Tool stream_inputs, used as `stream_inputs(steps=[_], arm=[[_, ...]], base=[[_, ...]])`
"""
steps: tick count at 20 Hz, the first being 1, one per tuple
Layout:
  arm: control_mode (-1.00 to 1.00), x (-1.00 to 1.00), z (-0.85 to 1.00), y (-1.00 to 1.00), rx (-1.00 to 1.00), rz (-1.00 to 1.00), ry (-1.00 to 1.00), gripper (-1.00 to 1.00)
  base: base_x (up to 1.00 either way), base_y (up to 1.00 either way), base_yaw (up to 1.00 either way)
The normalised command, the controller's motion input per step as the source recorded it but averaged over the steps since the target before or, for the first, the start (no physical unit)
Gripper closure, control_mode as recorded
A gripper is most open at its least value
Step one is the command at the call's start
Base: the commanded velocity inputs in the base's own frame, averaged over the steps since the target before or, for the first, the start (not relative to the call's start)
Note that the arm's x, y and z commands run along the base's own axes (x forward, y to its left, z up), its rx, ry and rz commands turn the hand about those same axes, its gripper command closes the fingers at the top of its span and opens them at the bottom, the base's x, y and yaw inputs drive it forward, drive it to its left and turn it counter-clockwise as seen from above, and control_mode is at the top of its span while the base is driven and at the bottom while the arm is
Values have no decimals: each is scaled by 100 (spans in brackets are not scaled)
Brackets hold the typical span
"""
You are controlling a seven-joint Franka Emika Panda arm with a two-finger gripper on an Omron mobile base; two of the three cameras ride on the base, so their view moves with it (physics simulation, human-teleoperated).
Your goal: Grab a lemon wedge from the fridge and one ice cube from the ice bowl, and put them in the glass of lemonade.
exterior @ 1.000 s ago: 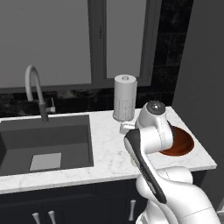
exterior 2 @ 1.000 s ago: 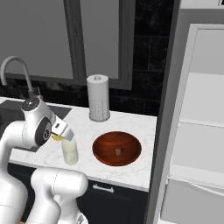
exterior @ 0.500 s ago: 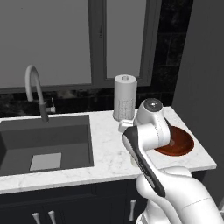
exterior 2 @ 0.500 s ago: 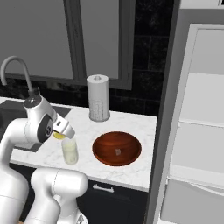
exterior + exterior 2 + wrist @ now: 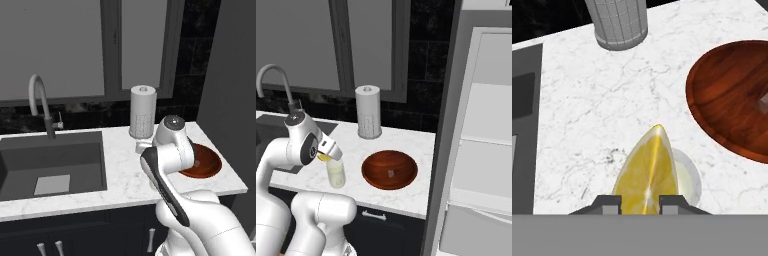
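A white marble counter (image 5: 120,172) runs above dark cabinets, with a dark sink (image 5: 50,167) and curved faucet (image 5: 41,102) at its left, a paper towel roll (image 5: 368,118) against the black tiled wall below a window, and the grey fridge (image 5: 478,150) standing open at the right. The gripper (image 5: 640,201) has its fingers narrowly closed on the lemon wedge (image 5: 647,172), held just above the glass of lemonade (image 5: 336,172). Beside the glass sits the ice bowl (image 5: 389,169), with one ice cube (image 5: 390,173) inside.
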Motion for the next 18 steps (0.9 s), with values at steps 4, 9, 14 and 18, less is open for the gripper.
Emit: stream_inputs(steps=[4,9,14,18], arm=[[-100,4,0,-9,0,0,0,100],[-100,15,0,-1,0,0,0,100],[-100,1,0,0,0,0,0,100],[-100,0,0,-3,0,0,0,100]], base=[[0,0,0],[0,0,0],[0,0,0],[0,0,0]])
